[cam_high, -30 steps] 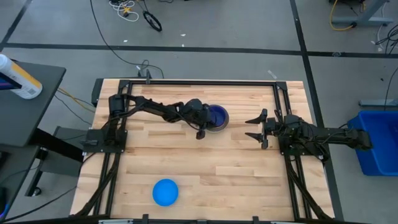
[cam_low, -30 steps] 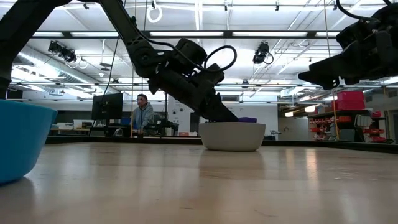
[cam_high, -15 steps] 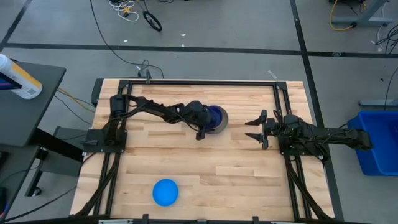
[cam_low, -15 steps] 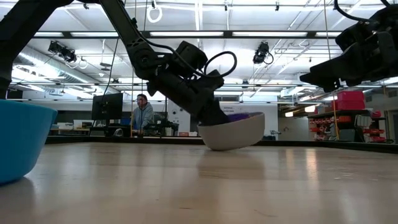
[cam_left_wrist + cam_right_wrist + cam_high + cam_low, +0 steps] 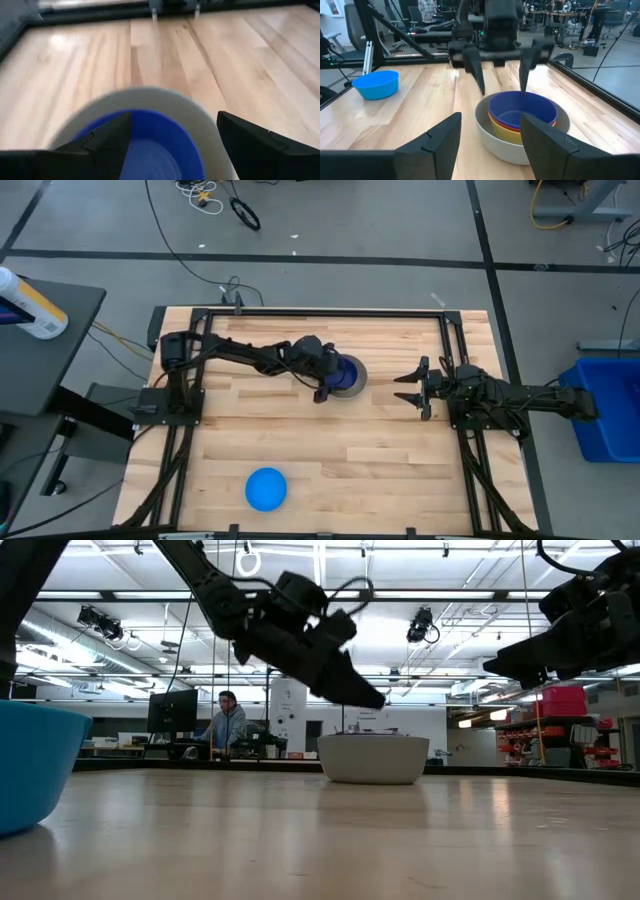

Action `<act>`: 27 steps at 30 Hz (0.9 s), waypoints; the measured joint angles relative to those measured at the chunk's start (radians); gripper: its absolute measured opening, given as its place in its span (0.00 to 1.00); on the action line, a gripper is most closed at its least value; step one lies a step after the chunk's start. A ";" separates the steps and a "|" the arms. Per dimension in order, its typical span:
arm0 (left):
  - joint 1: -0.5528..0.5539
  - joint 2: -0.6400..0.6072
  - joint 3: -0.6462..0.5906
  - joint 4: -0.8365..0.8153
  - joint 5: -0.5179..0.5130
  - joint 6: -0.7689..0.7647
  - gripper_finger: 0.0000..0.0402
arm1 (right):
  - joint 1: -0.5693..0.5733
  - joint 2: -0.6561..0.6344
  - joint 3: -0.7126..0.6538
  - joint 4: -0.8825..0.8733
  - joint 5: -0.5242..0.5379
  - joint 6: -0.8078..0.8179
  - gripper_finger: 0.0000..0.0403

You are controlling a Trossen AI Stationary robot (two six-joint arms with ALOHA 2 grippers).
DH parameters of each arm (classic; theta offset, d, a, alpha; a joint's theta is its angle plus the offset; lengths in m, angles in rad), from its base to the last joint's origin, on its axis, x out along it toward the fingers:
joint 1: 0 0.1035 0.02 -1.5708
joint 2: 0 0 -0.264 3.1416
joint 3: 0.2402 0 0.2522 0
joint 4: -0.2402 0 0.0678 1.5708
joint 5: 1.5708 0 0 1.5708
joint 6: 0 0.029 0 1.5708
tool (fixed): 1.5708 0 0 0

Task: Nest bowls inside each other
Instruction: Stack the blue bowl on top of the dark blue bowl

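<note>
1. Near the middle of the table point(image 5: 300, 450), slightly toward the far edge, the grey bowl point(image 5: 372, 759) sits flat again; half a second ago it was tipped up on one side with the left gripper point(image 5: 502, 67) pressed into it
2. The left gripper has let go and lifted: its fingers are spread wide and hang just above the stack's rim, touching nothing
3. Inside the grey bowl the yellow bowl point(image 5: 497, 124) shows as a band, and the dark blue bowl point(image 5: 522, 109) sits on top of it; a red one shows between them
4. This release suggests the dark blue bowl is now nested, so that step looks finished
5. The light blue bowl point(image 5: 266, 488) stands alone near the front edge, well apart from the stack, and is probably the one left to add
6. Every bowl is upright with its mouth facing up; being round, none has a long axis on the table plane
7. The right gripper point(image 5: 411, 387) waits to the right of the stack, jaws apart and empty
</note>
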 joint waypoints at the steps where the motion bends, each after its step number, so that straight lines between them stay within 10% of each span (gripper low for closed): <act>1: -0.004 -0.014 0.001 -0.005 -0.015 0.015 0.75 | 0.000 0.000 0.000 0.000 0.000 0.000 0.52; 12: -0.117 -0.166 -0.043 -0.334 -0.103 0.038 0.75 | 0.000 0.000 0.000 -0.026 -0.001 0.018 0.48; 27: -0.573 -0.666 -0.503 -0.292 -0.525 -0.223 0.75 | 0.000 -0.002 0.000 -0.013 -0.054 0.031 0.52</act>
